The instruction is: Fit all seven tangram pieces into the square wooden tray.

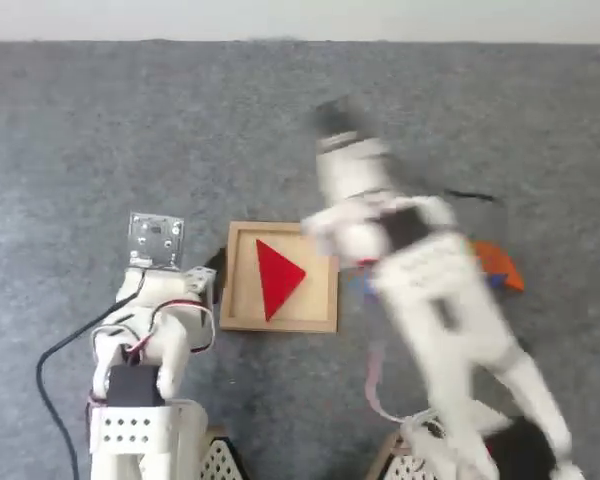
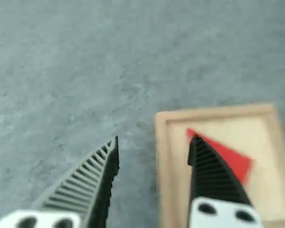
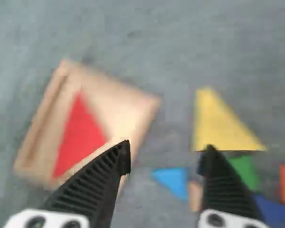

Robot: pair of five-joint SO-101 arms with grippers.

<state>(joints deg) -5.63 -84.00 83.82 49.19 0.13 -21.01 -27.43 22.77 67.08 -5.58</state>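
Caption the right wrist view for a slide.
Open right gripper over the carpet; red triangle in the wooden tray, yellow triangle outside it.

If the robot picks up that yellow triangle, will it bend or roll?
The yellow triangle looks flat and hard-edged, so probably stiff and unlikely to roll. Lying flush on the grey mat, its thin edges may slip when pinched.

You have no lettering, number, label or sign to read here. The wooden tray (image 1: 280, 324) and the red triangle (image 1: 275, 275) lying in it look plain. So does the grey mat (image 1: 100, 120) around the tray, as far as the blur lets you tell.
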